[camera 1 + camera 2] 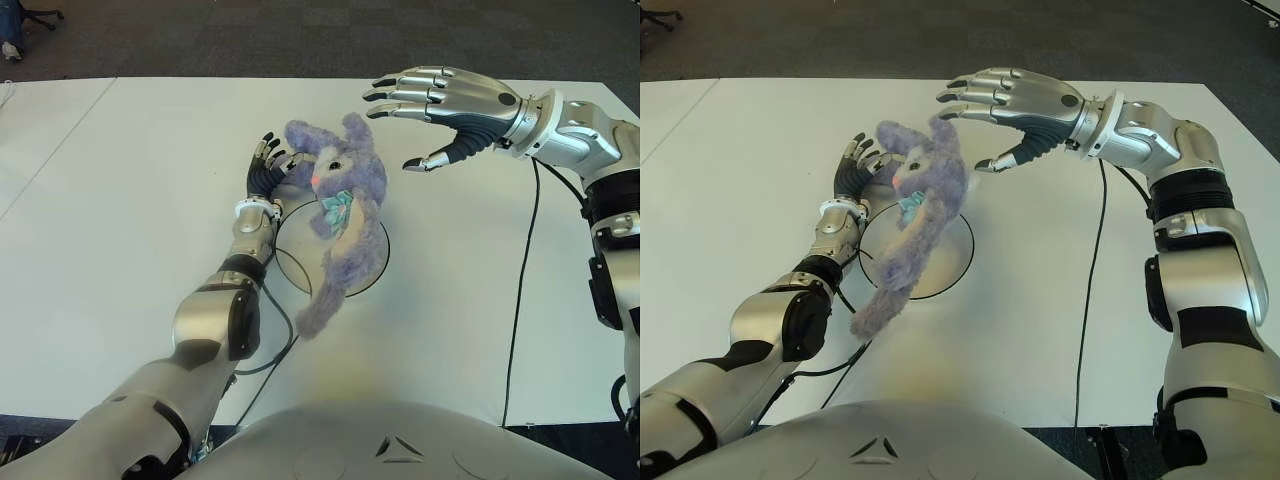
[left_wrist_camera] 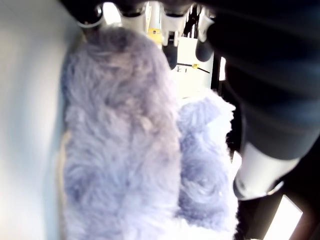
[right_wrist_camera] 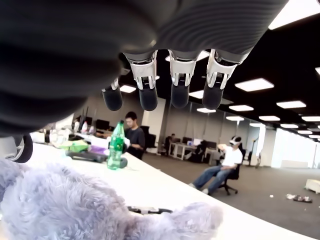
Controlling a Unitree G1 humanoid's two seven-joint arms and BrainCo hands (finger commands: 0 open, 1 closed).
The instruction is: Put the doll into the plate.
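Purple doll (image 1: 338, 205) sprawls across plate (image 1: 372, 272), left hand (image 1: 268, 166) gripping it, right hand (image 1: 440, 110) spread above.

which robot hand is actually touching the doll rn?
The left robot hand: its fingers press against the purple bunny doll lying across the plate. The right robot hand hovers open above, clear of it.

The white bench (image 1: 120, 200) lay bare to the left and right of the plate (image 1: 372, 274), leaving wide room for a hand to pass on either side. Over the plate the doll (image 1: 340, 215) took up most of the space, its legs trailing past the near rim. The left hand (image 1: 268, 165) pressed against the doll's head from the left, blocking that approach. The right hand (image 1: 425, 110) hung spread above and right of the doll, apart from it. A black cable (image 1: 520, 290) crossed the bench on the right.
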